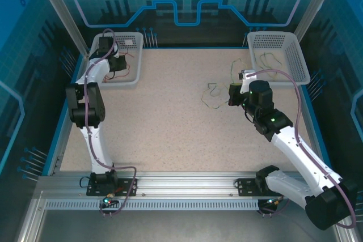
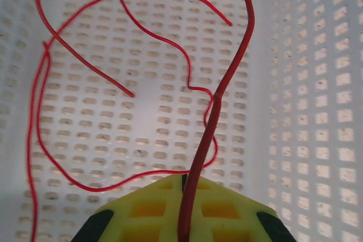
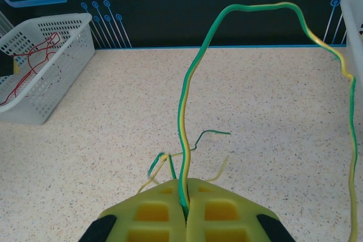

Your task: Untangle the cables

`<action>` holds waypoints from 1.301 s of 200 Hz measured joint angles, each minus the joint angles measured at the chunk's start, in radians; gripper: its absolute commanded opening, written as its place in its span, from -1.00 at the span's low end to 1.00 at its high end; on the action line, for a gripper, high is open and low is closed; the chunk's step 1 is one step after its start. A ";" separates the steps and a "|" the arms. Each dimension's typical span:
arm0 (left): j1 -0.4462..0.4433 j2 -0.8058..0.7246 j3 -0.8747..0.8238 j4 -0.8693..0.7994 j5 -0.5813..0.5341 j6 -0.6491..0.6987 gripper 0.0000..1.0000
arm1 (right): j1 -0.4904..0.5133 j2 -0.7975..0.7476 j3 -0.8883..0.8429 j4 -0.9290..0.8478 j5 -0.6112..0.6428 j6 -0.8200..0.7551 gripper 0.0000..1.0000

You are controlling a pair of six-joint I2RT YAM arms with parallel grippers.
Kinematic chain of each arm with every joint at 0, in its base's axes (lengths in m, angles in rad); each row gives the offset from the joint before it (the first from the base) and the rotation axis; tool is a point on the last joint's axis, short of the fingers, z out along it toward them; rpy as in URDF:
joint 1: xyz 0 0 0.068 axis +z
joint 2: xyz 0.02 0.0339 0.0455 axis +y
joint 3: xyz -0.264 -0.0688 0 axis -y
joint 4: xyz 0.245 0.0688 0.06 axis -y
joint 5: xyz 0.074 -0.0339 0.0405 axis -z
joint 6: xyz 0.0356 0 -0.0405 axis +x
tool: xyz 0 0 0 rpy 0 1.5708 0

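Left claw (image 2: pixel 184 188) is seen clenched on a red cable (image 2: pixel 218 92), held over the perforated floor of a white basket (image 2: pixel 317 111) at the far left corner of the surface (image 1: pixel 170 117), where further thin red cables (image 2: pixel 153 38) are spread in loose loops. The right claw (image 3: pixel 187 191) is closed tightly on a yellow-green cable (image 3: pixel 181 111), which is arched upward and away to the right. More yellow-green cables (image 1: pixel 211 96) are left lying on the surface just beside that claw.
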 measured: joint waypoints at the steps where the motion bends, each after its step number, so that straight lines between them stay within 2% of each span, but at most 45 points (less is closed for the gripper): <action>1: 0.000 0.000 0.000 -0.001 0.002 0.000 -1.00 | 0.000 0.000 0.000 0.000 0.000 0.000 -1.00; 26: 0.000 0.008 0.016 -0.042 0.033 -0.023 -1.00 | 0.000 0.000 -0.002 0.000 0.000 0.000 -1.00; 54: 0.000 0.079 0.112 -0.135 0.036 -0.056 -1.00 | 0.000 0.000 -0.008 0.000 0.000 0.000 -1.00; 109: 0.000 0.115 0.140 -0.224 -0.004 -0.085 -1.00 | 0.000 0.000 -0.009 0.000 0.000 0.000 -1.00; 144: 0.000 0.178 0.259 -0.274 -0.077 -0.077 -1.00 | 0.000 0.000 -0.009 0.000 0.000 0.000 -1.00; 215: -0.036 0.203 0.310 -0.271 -0.301 -0.013 -1.00 | 0.000 0.000 -0.009 -0.004 0.001 0.000 -1.00; 226: -0.052 0.204 0.325 -0.270 -0.317 -0.002 -0.94 | 0.000 0.000 -0.009 -0.004 0.001 0.000 -1.00; 233: -0.060 0.204 0.332 -0.269 -0.325 0.002 -0.80 | 0.000 0.000 -0.009 -0.004 0.001 0.000 -1.00; 251: -0.082 0.204 0.332 -0.254 -0.346 0.015 -0.72 | 0.000 0.000 -0.009 -0.004 0.001 0.000 -1.00; 260: -0.090 0.204 0.320 -0.239 -0.351 0.024 -0.48 | 0.000 0.000 -0.009 -0.004 0.001 0.000 -1.00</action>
